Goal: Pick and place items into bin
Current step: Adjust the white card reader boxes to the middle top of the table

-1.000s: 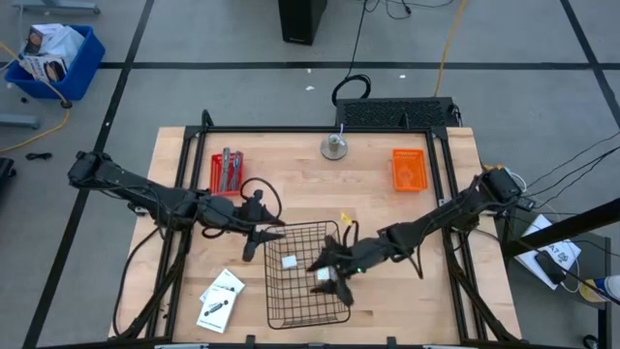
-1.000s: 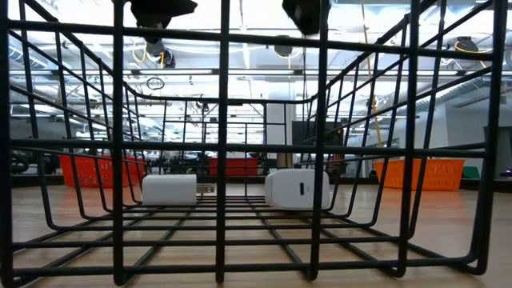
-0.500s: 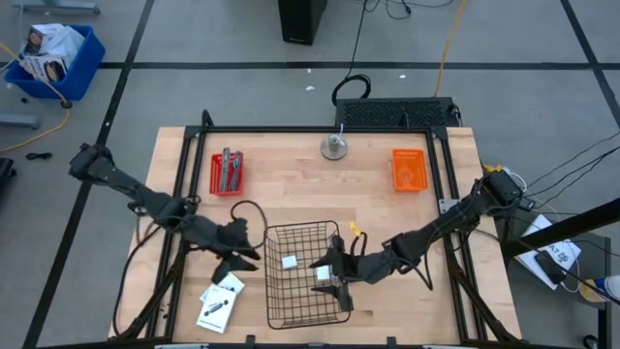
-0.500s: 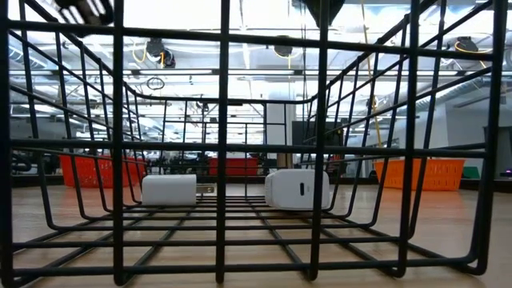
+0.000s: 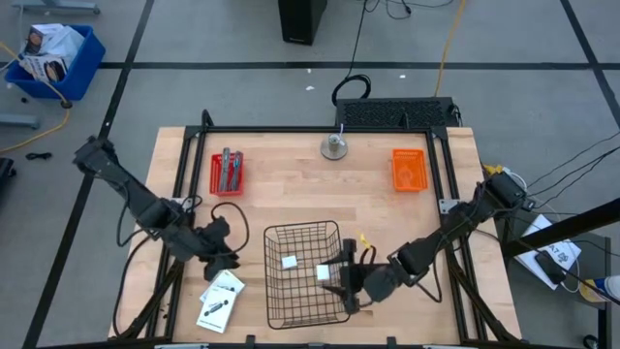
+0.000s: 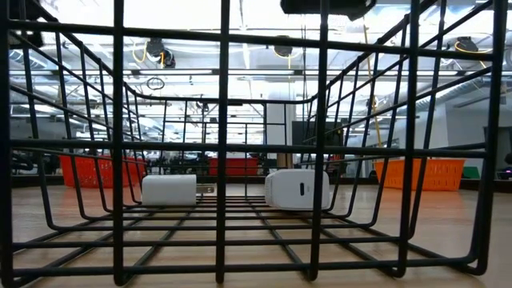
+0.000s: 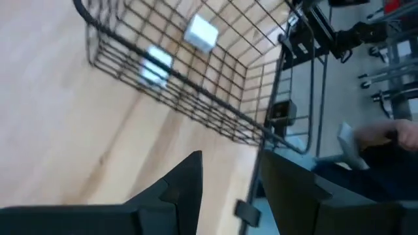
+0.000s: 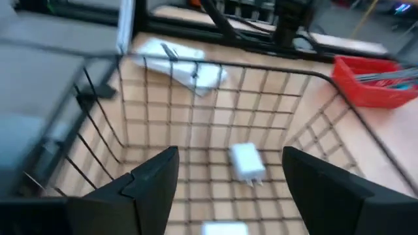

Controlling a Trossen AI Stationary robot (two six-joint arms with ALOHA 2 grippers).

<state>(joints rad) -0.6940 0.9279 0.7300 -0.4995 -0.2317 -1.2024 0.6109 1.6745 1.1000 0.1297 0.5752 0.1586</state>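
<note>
Blocks [image 5: 289, 262] (two) in basket [image 5: 334, 308], two packets [image 5: 222, 288]

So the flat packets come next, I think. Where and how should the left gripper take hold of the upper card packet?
The upper card packet lies flat on the table, left of the wire basket, overlapping the second packet. Probably best for the left gripper to come straight down and pinch across its two long edges; its face offers no grip.

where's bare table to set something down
Free: the wide wood strip between the red tray and orange tray, above the wire basket. Crowded: the front, with the left gripper, card packets and right gripper.
</note>
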